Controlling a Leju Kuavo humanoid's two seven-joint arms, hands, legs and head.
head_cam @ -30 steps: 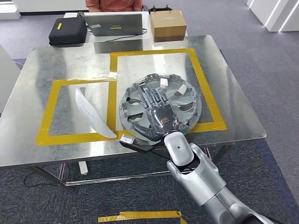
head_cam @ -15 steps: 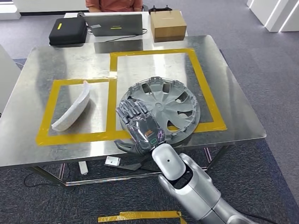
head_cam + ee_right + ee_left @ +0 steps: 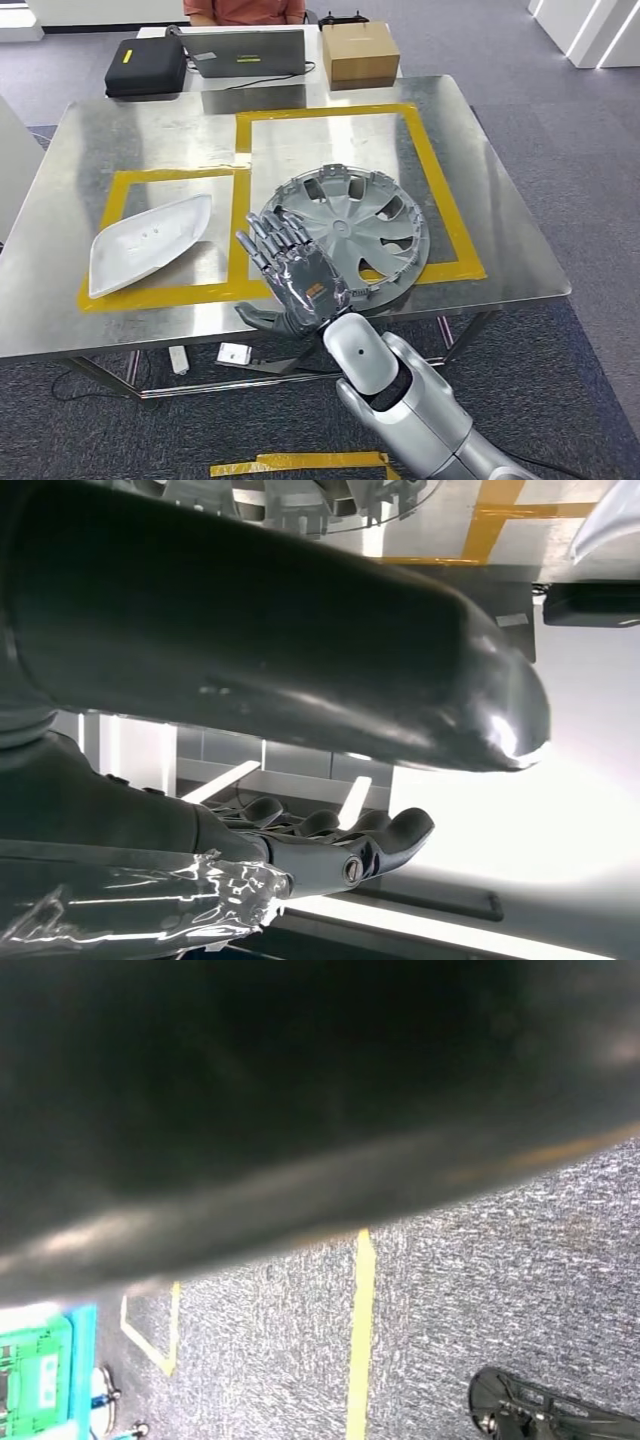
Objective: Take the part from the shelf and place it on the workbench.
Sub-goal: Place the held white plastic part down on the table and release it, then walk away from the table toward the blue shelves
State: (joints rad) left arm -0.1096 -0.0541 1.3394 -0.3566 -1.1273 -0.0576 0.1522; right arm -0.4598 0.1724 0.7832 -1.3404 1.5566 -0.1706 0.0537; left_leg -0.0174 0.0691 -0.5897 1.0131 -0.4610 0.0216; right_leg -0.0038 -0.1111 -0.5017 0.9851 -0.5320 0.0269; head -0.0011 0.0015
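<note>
Head view: right hand [image 3: 298,275] is hovering spread, empty, over the worktop's near edge; hubcap [image 3: 353,225] is lying flat, seemingly light, stiff, best gripped by its rim.

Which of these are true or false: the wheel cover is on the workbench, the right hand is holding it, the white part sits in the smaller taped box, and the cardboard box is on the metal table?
1. The wheel cover lies on the workbench. True.
2. The right hand holds the wheel cover. False: its fingers are spread, holding nothing.
3. The white part lies mostly within the smaller yellow taped box. True.
4. The cardboard box sits on the workbench. False: it rests on the table behind.
</note>
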